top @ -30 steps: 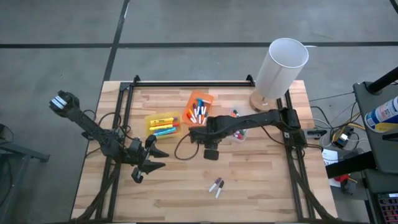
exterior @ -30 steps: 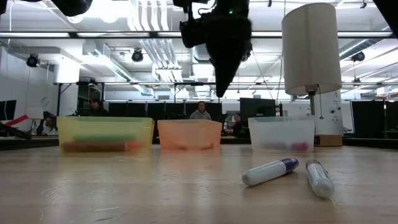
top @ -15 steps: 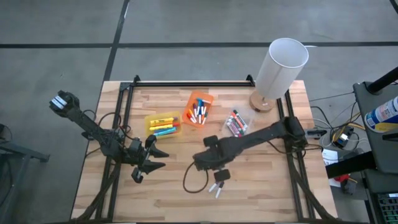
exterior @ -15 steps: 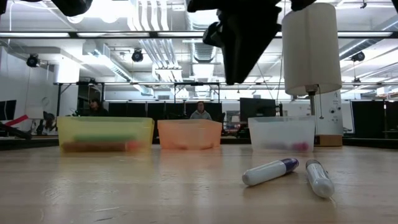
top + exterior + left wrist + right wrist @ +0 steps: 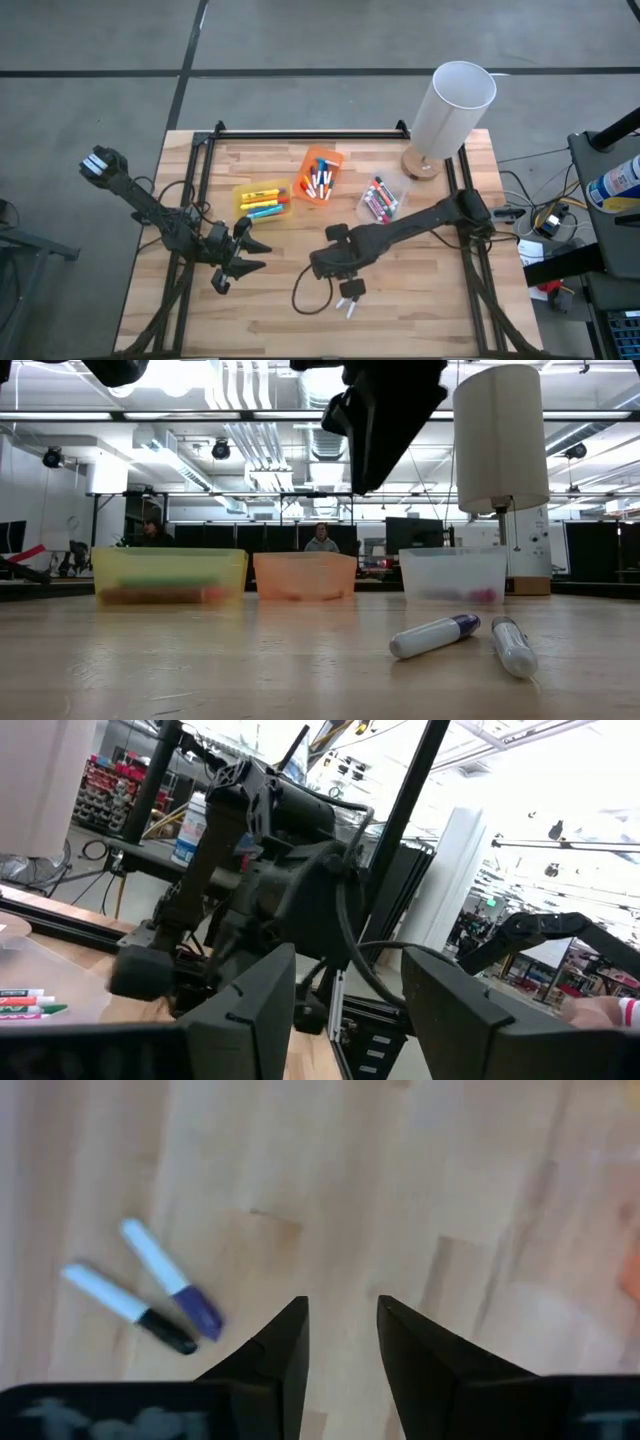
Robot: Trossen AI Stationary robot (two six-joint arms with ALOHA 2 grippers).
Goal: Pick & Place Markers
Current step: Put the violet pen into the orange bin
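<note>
Right tool (image 5: 340, 1345) hangs above bare worktop (image 5: 420, 300), fingers parted with narrow gap, gripping nothing. Two white markers just beside it on worktop: purple-capped marker (image 5: 170, 1275) and black-capped marker (image 5: 125, 1308), caps close together. Other markers sit in yellow bin (image 5: 262, 201), orange bin (image 5: 320, 177) and clear bin (image 5: 379, 200). Left tool (image 5: 243, 252) waits at worktop's left edge, fingers wide open, empty. Lamp (image 5: 447, 115) at far right corner.

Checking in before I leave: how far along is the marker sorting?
Mostly done: markers fill the yellow bin, orange bin and clear bin. In hand: the right tool, empty, hovers near the last two loose markers. Left: binning those two.
</note>
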